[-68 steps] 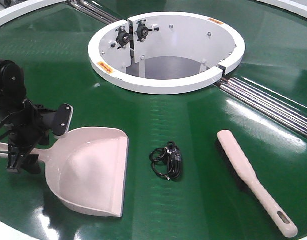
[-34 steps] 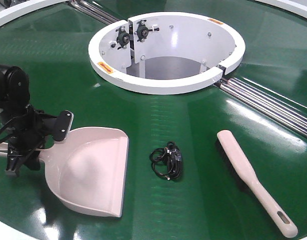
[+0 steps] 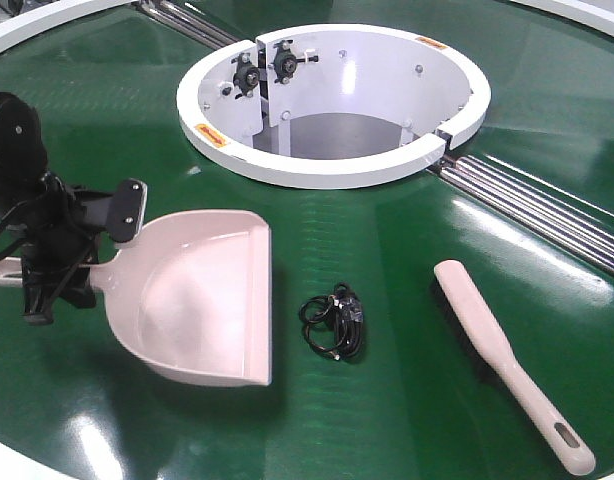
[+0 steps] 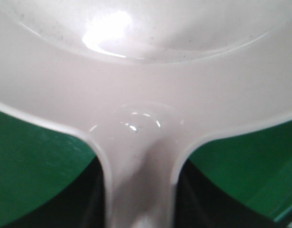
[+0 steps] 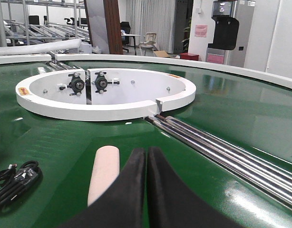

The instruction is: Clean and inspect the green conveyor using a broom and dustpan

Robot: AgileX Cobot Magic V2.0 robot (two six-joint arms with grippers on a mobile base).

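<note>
Dustpan (image 3: pixel 202 295): beige-pink scoop over the left part of the green conveyor (image 3: pixel 387 250), towards its near edge; wide mouth turned to the right, handle running off to the left.
Dustpan interior: glossy plastic floor with a bright glare and a few faint dark specks, as the left wrist view shows (image 4: pixel 146 71).
Dustpan lip: a shadow lies under it; whether it touches the belt cannot be told.
Left hand (image 3: pixel 47 280): black fingers clenched on either side of the dustpan's handle, grasping it just behind the scoop.
White ring (image 3: pixel 332 100): large circular opening at the far middle of the conveyor; two black bearing fittings (image 3: pixel 265 68) sit on its inner wall, above a grey floor.
Cable bundle (image 3: pixel 334 322): small black coil lying on the belt between dustpan and broom.
Broom (image 3: pixel 507 360): slim beige-pink brush lying flat near the near right edge, dark bristles beneath, slotted handle end pointing to the near edge.
Right hand (image 5: pixel 146 190): fingers pressed together with nothing between them, held well above the belt, short of the broom.
Metal rollers (image 3: pixel 547 210): a band running from the ring towards the right edge.
</note>
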